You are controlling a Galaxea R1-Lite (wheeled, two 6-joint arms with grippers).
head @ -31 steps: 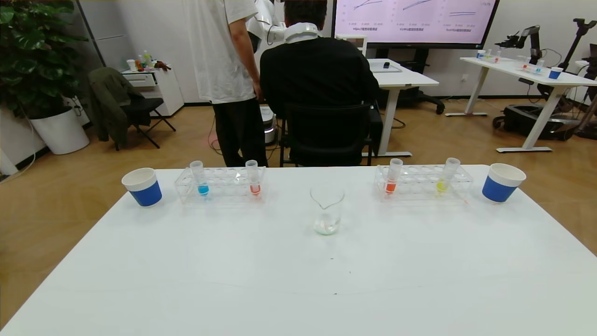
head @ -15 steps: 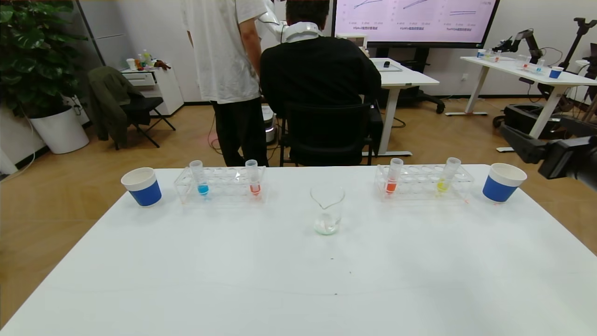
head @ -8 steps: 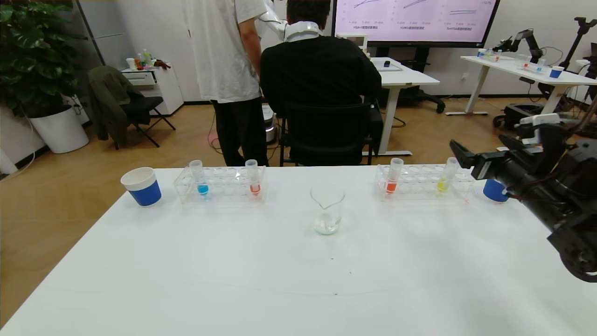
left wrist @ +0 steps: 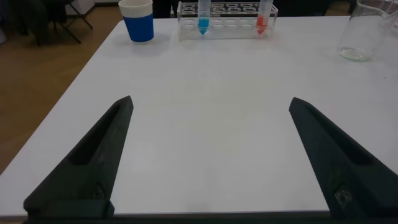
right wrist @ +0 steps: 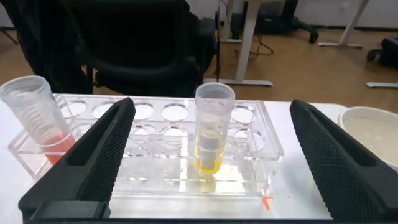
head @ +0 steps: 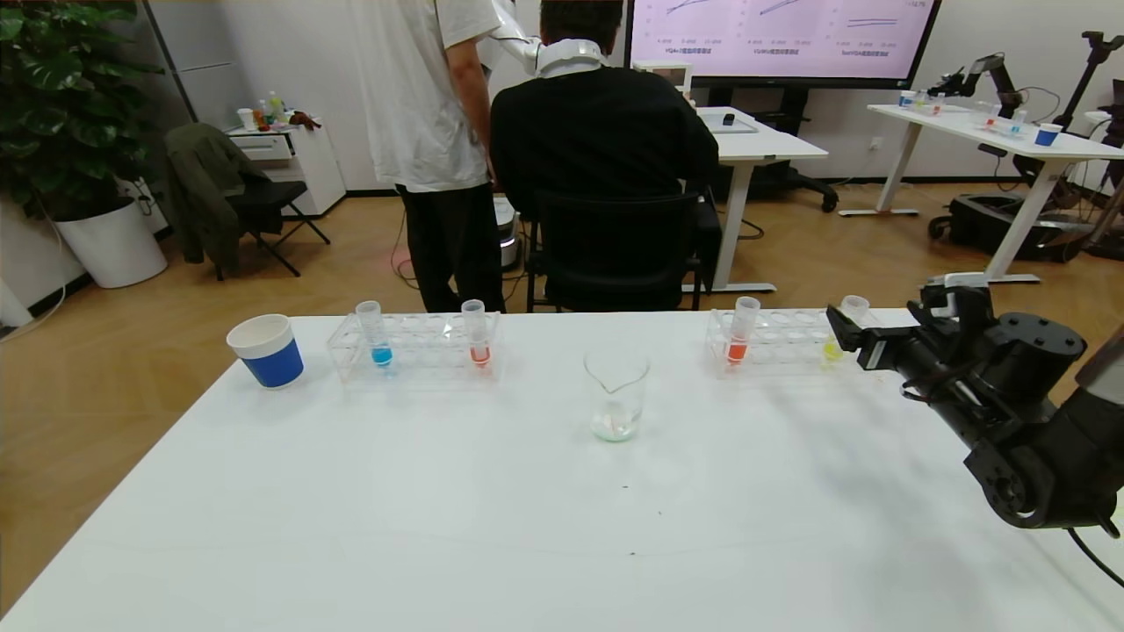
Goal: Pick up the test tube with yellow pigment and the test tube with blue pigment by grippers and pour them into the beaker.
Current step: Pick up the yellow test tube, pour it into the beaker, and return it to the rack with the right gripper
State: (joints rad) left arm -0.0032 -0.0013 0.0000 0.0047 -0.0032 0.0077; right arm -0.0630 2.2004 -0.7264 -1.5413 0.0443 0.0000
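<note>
The white worktop carries two clear racks; the right arm has swung in from off the side, its right gripper now wide open, fingers either side of the test tube with yellow pigment, not touching: ready to close. The left gripper hangs open near the edge. The beaker stands between the racks, the test tube with blue pigment untouched in the left rack

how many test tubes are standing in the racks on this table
4. In the left rack: the test tube with blue pigment and an orange-red tube. In the right rack: another orange-red tube and the test tube with yellow pigment, partly hidden by the right gripper in the head view.
</note>
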